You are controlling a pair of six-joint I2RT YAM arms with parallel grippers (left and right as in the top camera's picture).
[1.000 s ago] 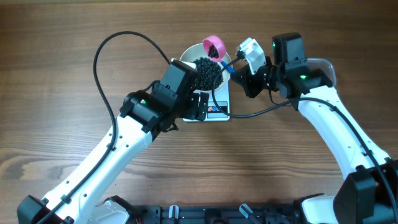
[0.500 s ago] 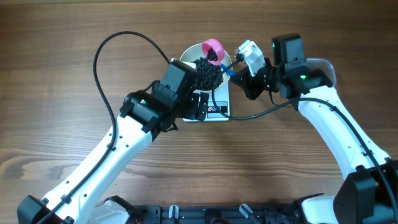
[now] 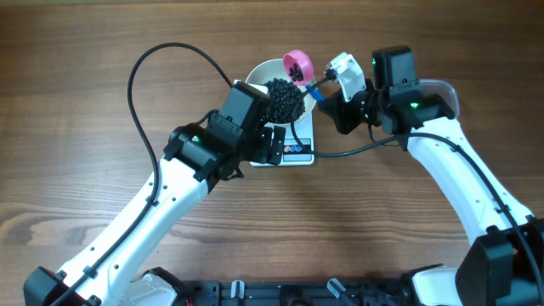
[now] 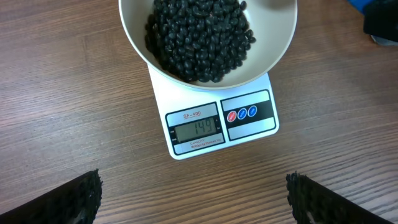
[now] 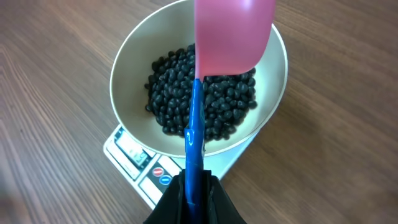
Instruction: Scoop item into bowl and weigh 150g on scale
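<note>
The right gripper (image 5: 194,190) is clamped shut on the blue handle (image 5: 194,130) of the pink scoop (image 5: 233,34), with its dark fingers (image 5: 166,206) pinching the handle's near end. The handle runs forward over the bowl (image 5: 127,81) and the scoop's head hangs over the far rim. Overhead, a dark patch shows inside the scoop, but what it is cannot be told. The beans (image 4: 199,37) lie in a loose black heap in the bowl, filling its middle and leaving the white walls bare. The bowl sits on the scale (image 4: 245,140) and overhangs both of its sides. The display (image 4: 198,129) on the front edge reads 149, beside a red and two blue buttons. The left gripper (image 4: 193,202) hovers in front of the scale with its fingers (image 4: 78,199) spread wide, holding nothing, over the wooden table (image 4: 62,93).
</note>
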